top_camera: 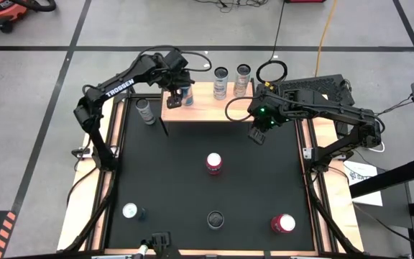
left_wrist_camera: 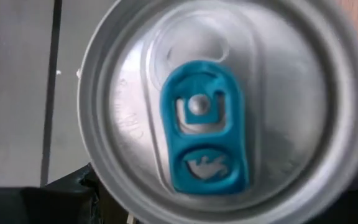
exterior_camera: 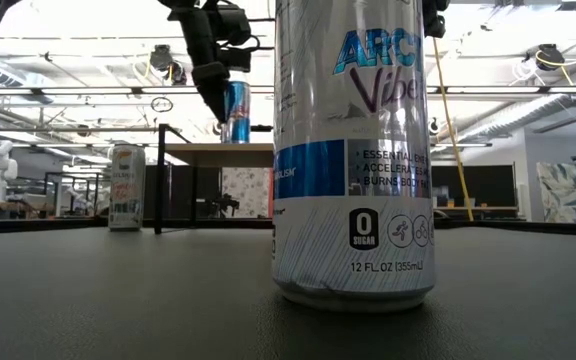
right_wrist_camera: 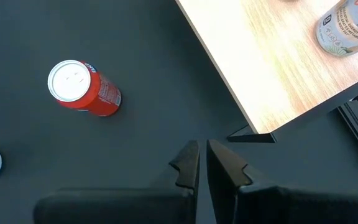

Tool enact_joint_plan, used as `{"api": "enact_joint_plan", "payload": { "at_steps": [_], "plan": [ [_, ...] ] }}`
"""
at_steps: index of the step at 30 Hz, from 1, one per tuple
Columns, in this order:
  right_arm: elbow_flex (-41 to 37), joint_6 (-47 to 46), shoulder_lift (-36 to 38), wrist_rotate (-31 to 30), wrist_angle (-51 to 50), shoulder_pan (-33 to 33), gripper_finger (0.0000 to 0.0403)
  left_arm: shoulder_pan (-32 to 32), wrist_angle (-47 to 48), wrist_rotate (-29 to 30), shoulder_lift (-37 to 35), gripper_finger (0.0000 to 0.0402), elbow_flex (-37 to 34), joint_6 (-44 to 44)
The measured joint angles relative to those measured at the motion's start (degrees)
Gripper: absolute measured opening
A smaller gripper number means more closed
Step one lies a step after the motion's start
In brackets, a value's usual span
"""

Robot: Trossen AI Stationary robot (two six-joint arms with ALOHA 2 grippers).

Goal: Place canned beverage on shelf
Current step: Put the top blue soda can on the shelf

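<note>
The shelf [top_camera: 208, 109] is a light-wood board on black legs at the table's far middle. Two cans [top_camera: 221, 83] [top_camera: 243, 79] stand on its far edge. My left gripper [top_camera: 176, 98] is at the shelf's left end, shut on a blue canned beverage [top_camera: 187, 93] whose silver top with its blue tab [left_wrist_camera: 207, 124] fills the left wrist view. In the low view the can [exterior_camera: 236, 112] is upright with its bottom at the height of the shelf top [exterior_camera: 218, 150]. My right gripper [right_wrist_camera: 202, 165] hangs shut and empty above the table, off the shelf's near right corner [right_wrist_camera: 253, 127]. My left gripper holds the blue can by its sides, coming down at a slant from above. One finger [exterior_camera: 208, 85] lies along the can's upper left side [exterior_camera: 226, 100]. The can is upright, its bottom at the shelf top. I cannot tell whether the bottom touches the board.
A pale can [top_camera: 146, 111] stands on the table left of the shelf. A red can [top_camera: 214, 163] stands mid-table. Three more cans [top_camera: 131, 211] [top_camera: 215, 219] [top_camera: 282, 224] stand near the front edge; the middle one [exterior_camera: 353, 150] fills much of the low view.
</note>
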State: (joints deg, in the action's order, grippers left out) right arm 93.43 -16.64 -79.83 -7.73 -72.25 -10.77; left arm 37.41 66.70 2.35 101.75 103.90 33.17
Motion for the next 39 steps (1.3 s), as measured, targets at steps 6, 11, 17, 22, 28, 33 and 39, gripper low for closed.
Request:
{"api": "enact_joint_plan", "payload": {
  "at_steps": [6, 11, 17, 22, 28, 33, 39],
  "plan": [
    [0.0, 0.0, 0.0, 0.0, 0.0, 0.0, 0.0013, -0.1, 0.4, -0.1, 0.0, 0.0302, 0.0, 0.2],
    [0.0, 0.0, 0.0, 0.0, 0.0, 0.0, 0.0013, -0.3, 7.2, 2.9, -0.5, 0.0302, 0.0, 0.2],
    [0.0, 0.3, 0.0, 0.0, 0.1, 0.0, 0.0013, 0.7, 3.7, 6.4, -0.6, 0.0302, 0.0, -1.1],
    [0.0, 0.2, 0.0, 0.0, 0.2, 0.0, 0.0013, 0.9, -0.7, 7.1, -0.6, 0.0302, 0.0, -1.3],
    [0.0, 0.9, 0.0, 0.0, 0.2, 0.0, 0.0013, 1.5, -1.7, 9.3, -0.6, 0.0302, 0.0, -1.4],
    [0.0, 0.9, 0.0, 0.0, 0.2, 0.0, 0.0013, 1.2, -4.3, 8.3, -0.6, 0.0302, 0.0, -1.3],
    [0.0, 0.9, 0.0, 0.0, 0.2, 0.0, 0.0013, 1.3, -5.8, 5.6, -0.6, 0.0302, 0.0, -1.3]
  ]
}}
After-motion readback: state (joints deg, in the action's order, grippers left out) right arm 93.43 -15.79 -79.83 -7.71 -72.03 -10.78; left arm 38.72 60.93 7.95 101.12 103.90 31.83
